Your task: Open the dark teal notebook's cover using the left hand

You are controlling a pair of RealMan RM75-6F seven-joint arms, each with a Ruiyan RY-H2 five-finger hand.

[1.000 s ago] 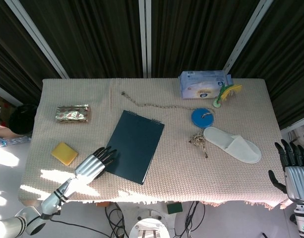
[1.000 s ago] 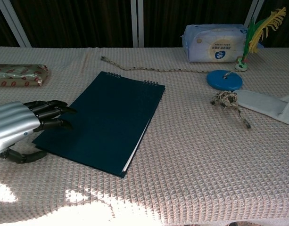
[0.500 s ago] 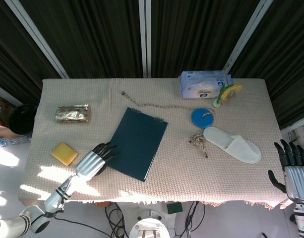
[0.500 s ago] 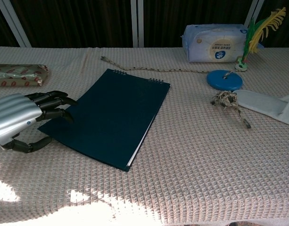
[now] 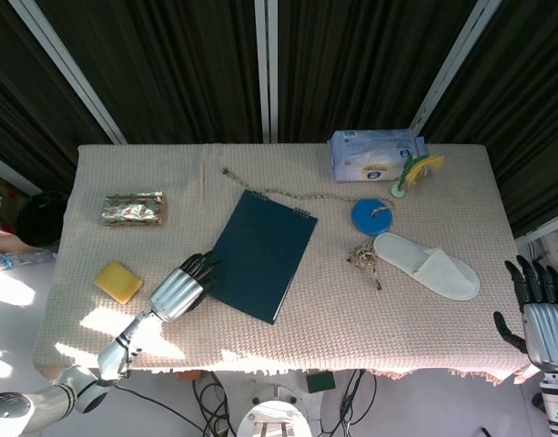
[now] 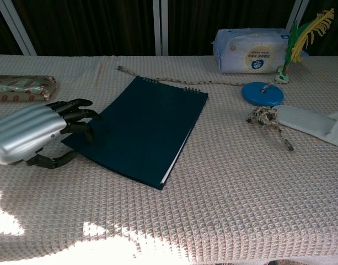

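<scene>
The dark teal notebook (image 5: 259, 253) (image 6: 140, 128) lies closed and flat on the beige cloth, its spiral binding at the far end. My left hand (image 5: 180, 290) (image 6: 36, 134) is at the notebook's near-left corner, its dark fingers (image 6: 75, 113) curled and touching the cover's left edge, the thumb low beside the corner. It holds nothing. My right hand (image 5: 535, 310) hangs off the table's right edge with fingers apart and empty; the chest view does not show it.
A foil packet (image 5: 133, 208) and a yellow sponge (image 5: 118, 281) lie left of the notebook. A cord (image 5: 288, 193) runs behind it. Further right are a tissue pack (image 5: 373, 155), a feather shuttlecock (image 5: 411, 173), a blue disc (image 5: 370, 216), a twine bundle (image 5: 364, 258) and a white slipper (image 5: 426, 265).
The left hand has moved forward and to the right, pushing the notebook away and rightward across the cloth. The cover stays closed. The right hand has not moved.
</scene>
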